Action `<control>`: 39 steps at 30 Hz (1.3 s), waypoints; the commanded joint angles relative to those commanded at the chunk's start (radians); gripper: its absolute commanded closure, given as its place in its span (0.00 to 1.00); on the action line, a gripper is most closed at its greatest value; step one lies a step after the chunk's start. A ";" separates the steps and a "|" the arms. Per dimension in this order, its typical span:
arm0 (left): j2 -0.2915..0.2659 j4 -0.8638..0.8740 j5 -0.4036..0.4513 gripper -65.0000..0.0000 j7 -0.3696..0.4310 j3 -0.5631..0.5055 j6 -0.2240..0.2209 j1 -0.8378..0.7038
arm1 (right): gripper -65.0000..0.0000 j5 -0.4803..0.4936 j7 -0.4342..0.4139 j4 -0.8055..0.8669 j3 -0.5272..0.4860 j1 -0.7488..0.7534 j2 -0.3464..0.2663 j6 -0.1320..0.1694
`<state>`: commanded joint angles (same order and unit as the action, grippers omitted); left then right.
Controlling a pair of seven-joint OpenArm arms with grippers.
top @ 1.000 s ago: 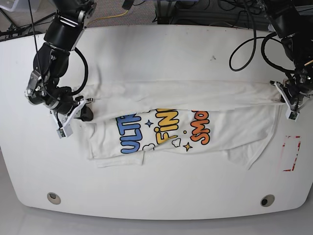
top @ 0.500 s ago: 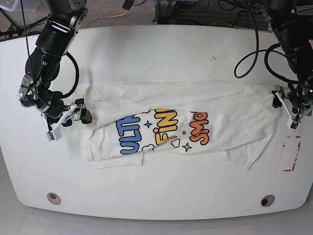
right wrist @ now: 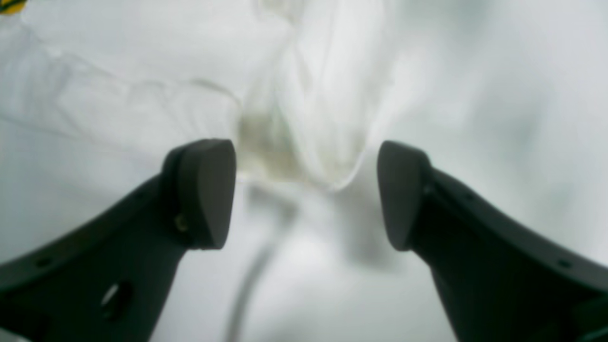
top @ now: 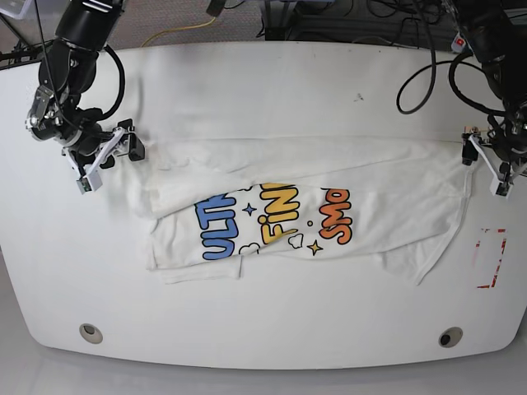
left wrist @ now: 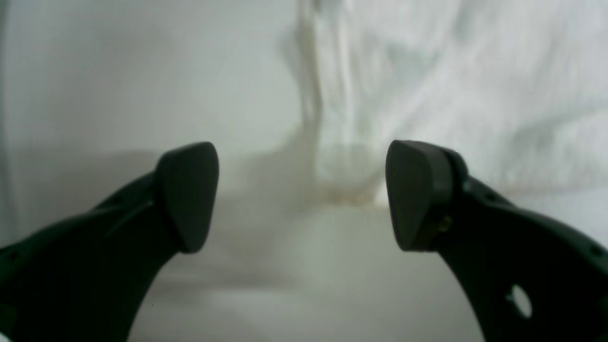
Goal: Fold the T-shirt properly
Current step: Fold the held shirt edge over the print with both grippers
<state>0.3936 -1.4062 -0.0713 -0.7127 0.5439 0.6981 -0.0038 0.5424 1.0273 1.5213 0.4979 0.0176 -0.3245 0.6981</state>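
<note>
The shirt (top: 305, 210) lies flat mid-table (top: 263, 90), print reading "ULT", "FIN", "SMO"; left gripper (left wrist: 304, 194) is released, jaws spread at the shirt's edge; right gripper (right wrist: 304, 194) is likewise released before bunched cloth; since earlier, both arms have drawn outward, off the shirt.

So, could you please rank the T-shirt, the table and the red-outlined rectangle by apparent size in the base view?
1. Table, filling most of the view.
2. T-shirt, spread across its middle.
3. Red-outlined rectangle, a small mark near the table's edge.
</note>
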 joint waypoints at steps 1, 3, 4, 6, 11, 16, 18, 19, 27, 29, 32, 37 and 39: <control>-0.002 0.009 0.000 0.20 0.018 0.000 0.000 -0.005 | 0.34 0.000 -0.008 -0.012 -0.003 0.002 0.000 0.000; -0.003 0.041 0.000 0.20 0.044 -0.002 0.000 -0.005 | 0.34 0.000 -0.020 -0.049 -0.006 -0.002 0.000 0.000; -0.003 0.063 0.000 0.20 0.057 -0.002 0.000 -0.003 | 0.34 0.000 -0.032 -0.074 -0.006 -0.005 0.000 0.000; -0.003 0.106 0.000 0.20 0.081 -0.002 0.000 0.002 | 0.34 0.000 -0.066 -0.118 -0.008 -0.017 0.000 0.000; -0.003 0.166 0.000 0.22 0.103 -0.002 0.000 0.026 | 0.43 0.000 -0.100 -0.190 -0.009 -0.040 0.000 0.000; -0.029 0.183 0.008 0.69 0.103 -0.005 0.000 0.021 | 0.89 0.002 -0.097 -0.186 -0.006 -0.041 0.000 0.000; -0.035 0.183 0.008 0.92 0.101 -0.020 0.000 0.017 | 1.00 0.002 -0.094 -0.173 -0.002 -0.037 0.000 0.000; -0.035 0.183 0.008 1.00 0.101 -0.031 0.000 0.014 | 1.00 0.002 -0.094 -0.158 -0.002 -0.026 0.000 0.000; -0.038 0.035 0.003 1.00 0.058 -0.005 0.000 -0.158 | 1.00 0.009 -0.054 0.121 0.040 0.135 0.044 -0.076; -0.048 -0.015 0.002 1.00 0.020 0.021 0.000 -0.196 | 1.00 0.008 -0.038 0.180 0.072 0.175 0.072 -0.107; -0.066 -0.074 0.006 1.00 -0.012 0.066 0.000 -0.247 | 1.00 0.003 -0.002 0.241 0.106 0.219 0.107 -0.128; -0.071 -0.143 0.006 1.00 -0.023 0.097 0.000 -0.338 | 1.00 0.003 0.041 0.278 0.140 0.284 0.140 -0.160; -0.071 -0.161 0.005 1.00 -0.023 0.097 0.000 -0.365 | 1.00 0.003 0.041 0.276 0.140 0.305 0.141 -0.160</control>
<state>0.3230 -1.5673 -0.0667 -0.7357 0.6406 0.6981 -0.3690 0.5455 1.0687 1.7975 0.6375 0.3230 -0.1834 0.5378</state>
